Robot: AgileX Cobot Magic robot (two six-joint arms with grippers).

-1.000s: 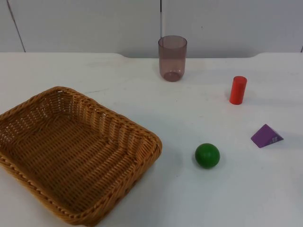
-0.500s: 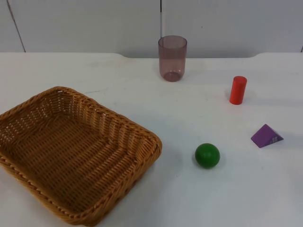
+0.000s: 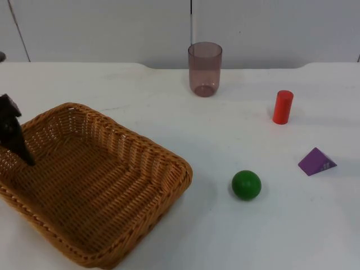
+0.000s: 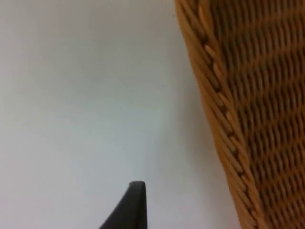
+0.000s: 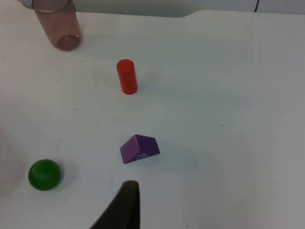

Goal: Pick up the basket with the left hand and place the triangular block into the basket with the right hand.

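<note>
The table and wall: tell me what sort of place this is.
Probably a robot test bench, not a home: a bare white table against a grey partition wall, with practice props laid out, a wicker basket and a purple triangular block.

1. The top view looks down and forward over the white table [image 3: 169,118] toward the grey partition wall [image 3: 112,28].
2. The left wrist view sits close above the table beside the basket [image 4: 248,119] rim.
3. The right wrist view looks from higher up, sharing the purple triangular block [image 5: 139,148], red cylinder [image 5: 127,76] and green ball [image 5: 44,174] with the top view.
</note>
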